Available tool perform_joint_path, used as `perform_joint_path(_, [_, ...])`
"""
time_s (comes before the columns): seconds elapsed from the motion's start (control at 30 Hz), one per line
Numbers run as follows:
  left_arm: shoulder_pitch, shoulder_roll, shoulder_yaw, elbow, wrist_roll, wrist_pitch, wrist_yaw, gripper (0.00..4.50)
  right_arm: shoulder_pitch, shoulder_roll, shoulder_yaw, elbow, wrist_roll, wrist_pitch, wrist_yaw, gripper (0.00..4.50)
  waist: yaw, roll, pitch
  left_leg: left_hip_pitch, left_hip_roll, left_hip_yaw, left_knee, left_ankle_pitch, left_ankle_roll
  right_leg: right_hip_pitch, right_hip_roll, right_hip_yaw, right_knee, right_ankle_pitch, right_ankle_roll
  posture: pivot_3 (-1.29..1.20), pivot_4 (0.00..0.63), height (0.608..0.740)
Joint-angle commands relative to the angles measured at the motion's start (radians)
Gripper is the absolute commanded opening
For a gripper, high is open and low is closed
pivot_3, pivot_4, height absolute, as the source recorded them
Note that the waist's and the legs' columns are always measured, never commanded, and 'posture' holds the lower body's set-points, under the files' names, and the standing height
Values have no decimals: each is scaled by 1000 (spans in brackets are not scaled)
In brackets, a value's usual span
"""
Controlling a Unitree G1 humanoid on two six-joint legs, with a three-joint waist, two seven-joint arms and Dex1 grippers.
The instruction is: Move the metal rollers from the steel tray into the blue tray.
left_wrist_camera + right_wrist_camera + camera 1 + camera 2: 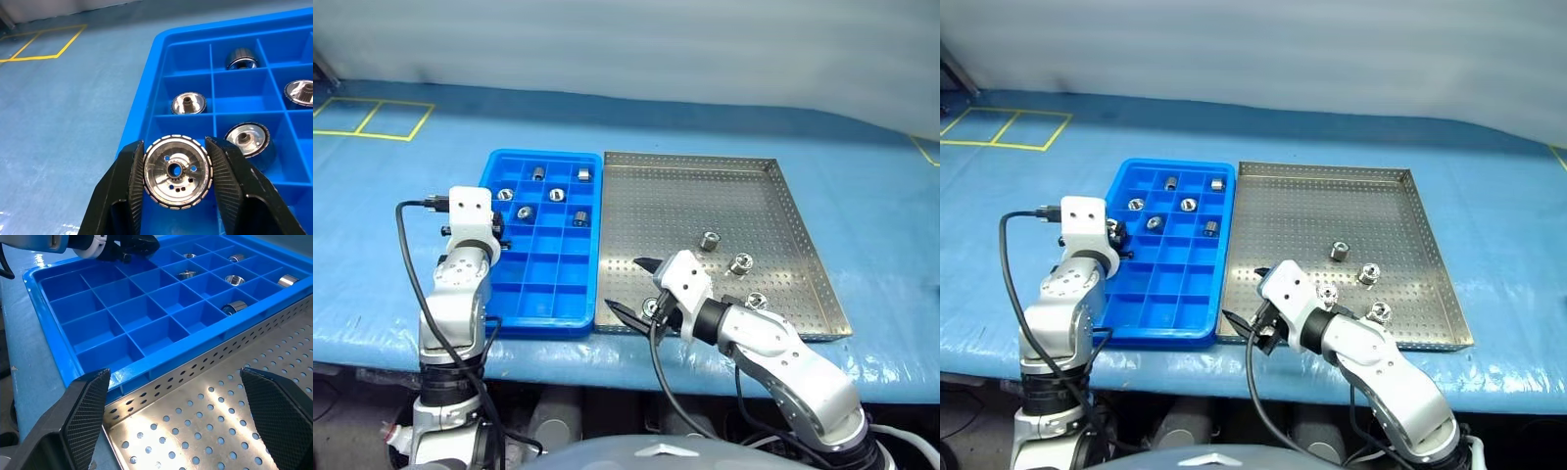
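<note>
My left gripper (175,147) is shut on a flanged metal roller (177,171) and holds it over the left edge of the blue tray (548,323), near that tray's far rows. Several rollers lie in the tray's far compartments, such as one roller (537,174) and another (578,217). On the steel tray (705,196) more rollers stand at its near right part, for instance one (709,241), a second (741,263) and a third (756,301). My right gripper (634,289) is open and empty, low over the steel tray's near left corner, beside the blue tray.
Both trays sit side by side on a blue table cover (862,196). Yellow tape lines (372,117) mark its far left. The table's front edge runs just below the trays. A black cable (406,255) loops beside my left arm.
</note>
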State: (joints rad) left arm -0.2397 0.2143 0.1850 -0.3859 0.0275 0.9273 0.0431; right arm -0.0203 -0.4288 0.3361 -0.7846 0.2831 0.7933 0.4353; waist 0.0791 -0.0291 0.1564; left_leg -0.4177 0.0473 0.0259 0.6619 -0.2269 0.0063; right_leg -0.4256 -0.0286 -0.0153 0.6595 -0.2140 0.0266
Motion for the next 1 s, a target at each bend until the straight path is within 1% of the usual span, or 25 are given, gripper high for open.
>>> perform_joint_path(0.03, [30, -18, 5, -88, -8, 48, -2, 1655, -14, 2, 1, -8, 5, -22, 7, 4500, 3, 0, 0, 0, 0, 0, 0, 0, 0, 0, 0, 0, 0, 0, 0, 242, 150, 740])
perform_joint_path(0.1, [38, -26, 7, -97, -4, 65, 3, 1655, -15, 2, 4, -6, 4, -23, 7, 4500, 7, 0, 0, 0, 0, 0, 0, 0, 0, 0, 0, 0, 0, -2, -3, 242, 150, 740])
perform_joint_path(0.23, [47, -30, 1, -91, -16, 88, -17, 1655, -19, 4, 9, -2, 1, -23, 5, 4500, 8, 0, 0, 0, 0, 0, 0, 0, 0, 0, 0, 0, 0, -2, -3, 242, 150, 740])
perform_joint_path(0.3, [37, -32, 0, -90, -17, 89, -18, 2374, -19, 3, 7, -4, 0, -20, 2, 4500, 7, 0, 0, 0, 0, 0, 0, 0, 0, 0, 0, 0, 0, -2, -3, 233, 150, 740])
perform_joint_path(0.33, [30, -35, 2, -89, -20, 86, -20, 2611, -17, 3, 5, -6, 0, -19, 0, 4500, 8, 0, 0, 0, 0, 0, 0, 0, 0, 0, 0, 0, 0, -2, -3, 233, 150, 740])
perform_joint_path(0.37, [23, -35, 1, -88, -22, 82, -24, 2989, -15, 2, 3, -9, 0, -18, -1, 4500, 8, 0, 0, 0, 0, 0, 0, 0, 0, 0, 0, 0, 0, -2, -3, 233, 150, 740])
perform_joint_path(0.5, [-27, -26, -16, -71, -27, 21, -41, 4325, 1, -7, -17, -26, -3, -11, -16, 4500, 7, 0, 0, 0, 0, 0, 0, 0, 0, 0, 0, -1, 0, -2, -3, 208, 150, 740])
perform_joint_path(0.53, [-37, -24, -20, -70, -35, 6, -52, 4462, 5, -9, -21, -30, -3, -10, -19, 4500, 7, 0, 0, 0, 0, 0, 0, 0, 0, 0, 0, -1, 0, -2, -3, 208, 150, 740])
perform_joint_path(0.63, [-98, -14, -54, -45, -115, -58, -172, 4462, 40, -23, -70, -61, -1, -1, -40, 4500, 9, -1, 0, 0, 0, 0, 0, 0, 0, 0, 0, -1, 0, -2, -4, 173, 150, 740])
perform_joint_path(0.8, [-181, 22, -167, 39, -213, -96, -378, 4462, 127, -56, -168, -111, -5, 18, -73, 4500, 3, -1, 0, -2, -1, 1, 0, 0, 0, 0, -2, -1, -2, -2, -4, 106, 150, 740])
perform_joint_path(0.9, [-237, 68, -263, 114, -222, -143, -494, 4462, 193, -68, -228, -140, -9, 26, -92, 4500, -15, -1, 0, -1, -1, 2, 0, 0, 1, 0, -1, -1, -1, -2, -4, 88, 150, 740])
perform_joint_path(1.0, [-313, 64, -318, 214, -228, -179, -563, 4462, 251, -71, -276, -163, -9, 23, -109, 4500, -28, -1, 0, -1, -1, 3, 0, 0, 1, 0, 0, -1, 0, -3, -4, 62, 150, 740])
